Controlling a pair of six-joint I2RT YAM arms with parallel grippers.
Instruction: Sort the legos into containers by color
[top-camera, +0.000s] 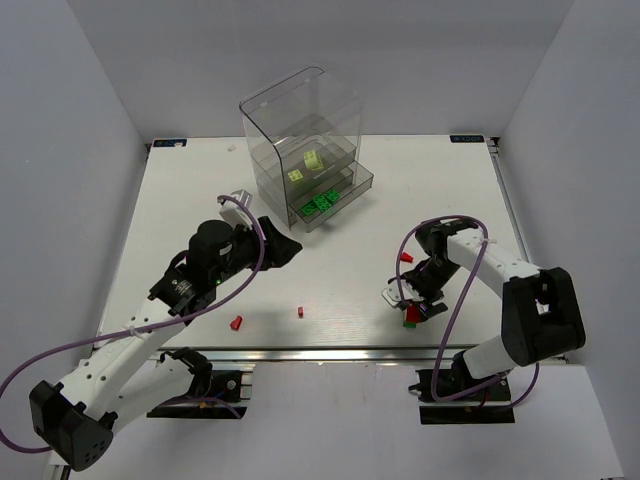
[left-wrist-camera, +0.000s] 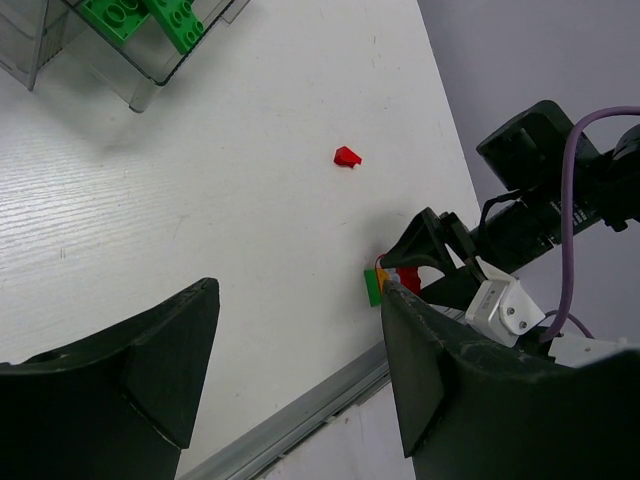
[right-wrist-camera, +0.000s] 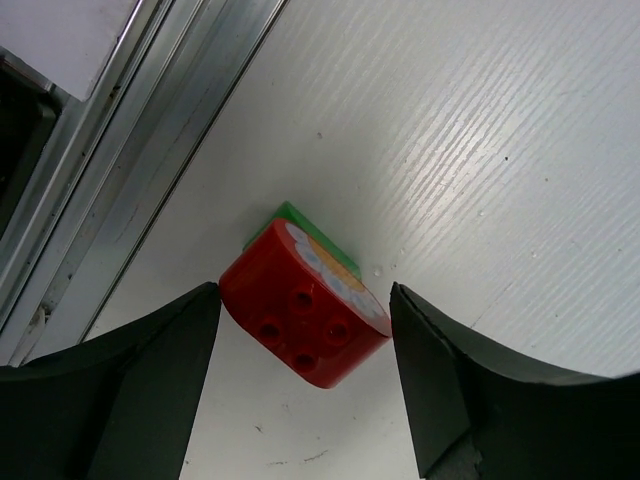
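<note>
Dark fingers of the right pincer (right-wrist-camera: 305, 300) fill the bottom of its wrist view, one on each side of a red brick (right-wrist-camera: 300, 330) that lies on the desk (right-wrist-camera: 480, 150) close to the metal rail (right-wrist-camera: 150, 120) at the near edge. The jaws stand apart, but they are so near the brick's two ends that I cannot tell whether they already pinch it. A green piece (right-wrist-camera: 290, 215) sits tight against the brick's far side. The two look stuck together, which may be why the pincer brackets the red part alone. If so, they would need splitting before either colour can be sorted.

Further out, the left pincer (left-wrist-camera: 300, 330) hangs over the middle of the desk with its jaws wide and nothing between them. It looks to be waiting, or placed to help pull the pair apart.

Beyond it, three small red bits lie loose on the desk: one (top-camera: 236, 323) and another (top-camera: 300, 312) near the front edge, and a third (top-camera: 407, 258) just beyond the right arm's wrist.

At the far side stand the containers (top-camera: 300, 150). Green bricks (top-camera: 320, 203) lie in the lower drawer and yellow-green bricks (top-camera: 305, 167) in the one above. The reds, then, seem to be what is left to sort.
</note>
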